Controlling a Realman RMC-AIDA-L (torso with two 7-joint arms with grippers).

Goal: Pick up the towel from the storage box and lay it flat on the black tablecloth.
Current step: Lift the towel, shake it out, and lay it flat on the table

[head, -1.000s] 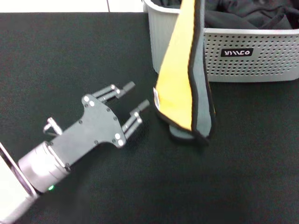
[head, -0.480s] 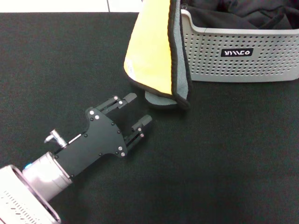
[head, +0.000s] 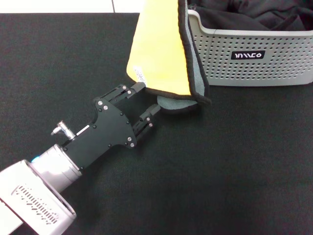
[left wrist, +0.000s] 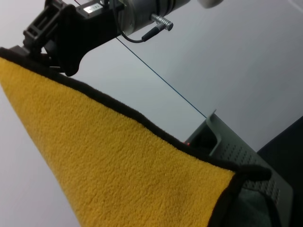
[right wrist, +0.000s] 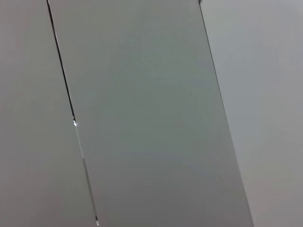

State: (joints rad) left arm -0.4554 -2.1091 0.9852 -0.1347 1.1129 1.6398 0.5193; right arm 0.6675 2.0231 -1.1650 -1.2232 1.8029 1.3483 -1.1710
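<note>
While the towel (head: 161, 49) hangs in front of the storage box (head: 254, 58), its yellow face outward and its lower edge hanging above the black tablecloth (head: 234, 161), the left gripper (head: 145, 100) sits with fingers spread at the bottom corner by the white label. The right gripper (left wrist: 40, 35) pinches the towel's upper corner in the left wrist view. Dark clothing (head: 254, 14) fills the box.

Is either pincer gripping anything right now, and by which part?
The right pincer grips the yellow-orange fleecy towel by its top corner, so it hangs. The left pincer is open at its lower edge, holding nothing.
</note>
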